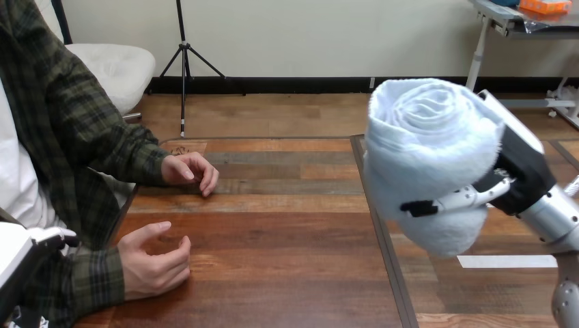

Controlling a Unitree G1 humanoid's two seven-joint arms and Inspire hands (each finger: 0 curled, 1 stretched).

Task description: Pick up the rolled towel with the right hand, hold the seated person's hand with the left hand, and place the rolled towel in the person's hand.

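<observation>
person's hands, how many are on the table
2 hands. One lies curled farther back at the table's left; the other, nearer, rests half open near the left edge. Neither is hidden by the towel.

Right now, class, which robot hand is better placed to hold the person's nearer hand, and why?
Left. The left hand lies beside the person's nearer hand at the lower left; the right hand is across the table, curled round the rolled towel.
</observation>
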